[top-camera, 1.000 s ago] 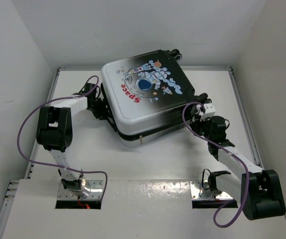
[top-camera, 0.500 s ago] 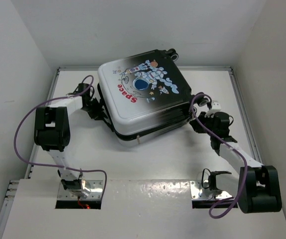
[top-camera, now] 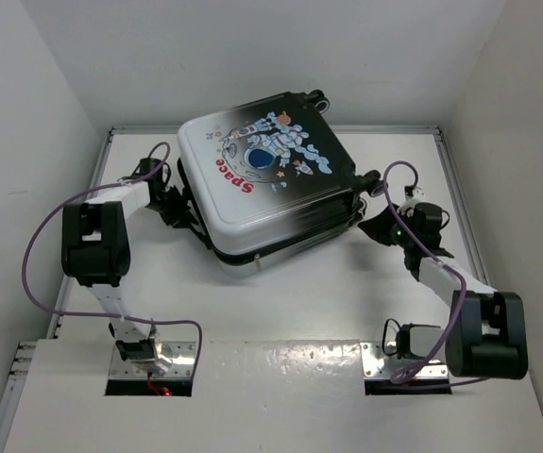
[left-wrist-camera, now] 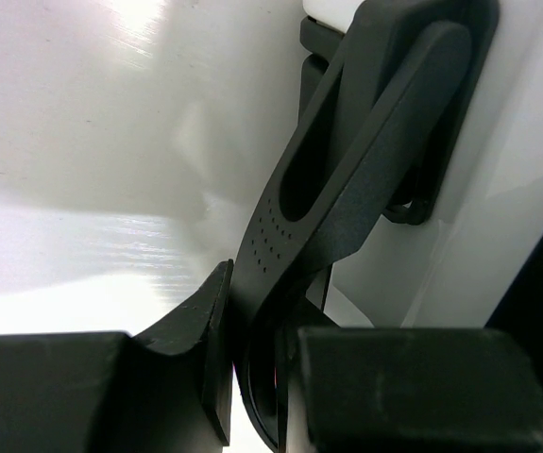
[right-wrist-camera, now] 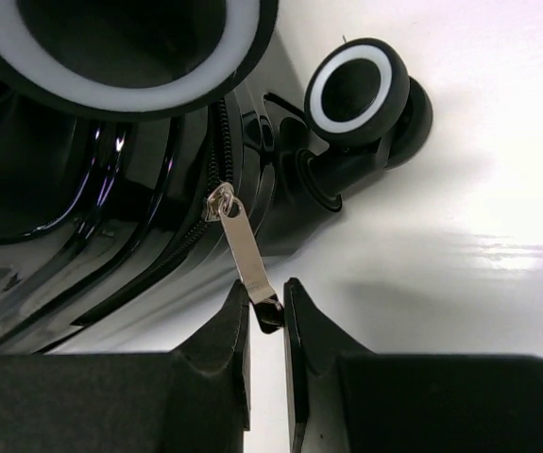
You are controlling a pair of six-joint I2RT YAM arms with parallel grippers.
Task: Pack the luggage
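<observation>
Right now, the luggage point(top-camera: 266, 193) is lying flat on the white table point(top-camera: 299, 302), toward the far middle. Its printed face is turned up, with the astronaut and the red "Space" lettering showing. Its two shell halves are sitting one on top of the other, and its wheels point(top-camera: 318, 95) are pointing to the right.

You are working it from both sides. Your left gripper point(top-camera: 178, 209) is pressing in against the case's left, white edge. In the left wrist view its fingers point(left-wrist-camera: 195, 349) are clamping the lower end of a dark grey handle point(left-wrist-camera: 365, 160). The handle is standing off the white shell at a slant, and its upper end is sitting in a dark mount.

Your right gripper point(top-camera: 377, 226) is sitting at the black right-hand corner of the case. In the right wrist view it is pinching the tip of a silver zipper pull point(right-wrist-camera: 243, 250) between nearly closed fingertips point(right-wrist-camera: 233, 321). The pull is hanging from its slider on the zip track, which is running along the glossy black shell. Just beside it, a black wheel with a white ring point(right-wrist-camera: 358, 90) is jutting out over the table. A second, larger ringed wheel is filling the top left of that view.

A purple cable point(top-camera: 40, 255) is looping out from each arm.
</observation>
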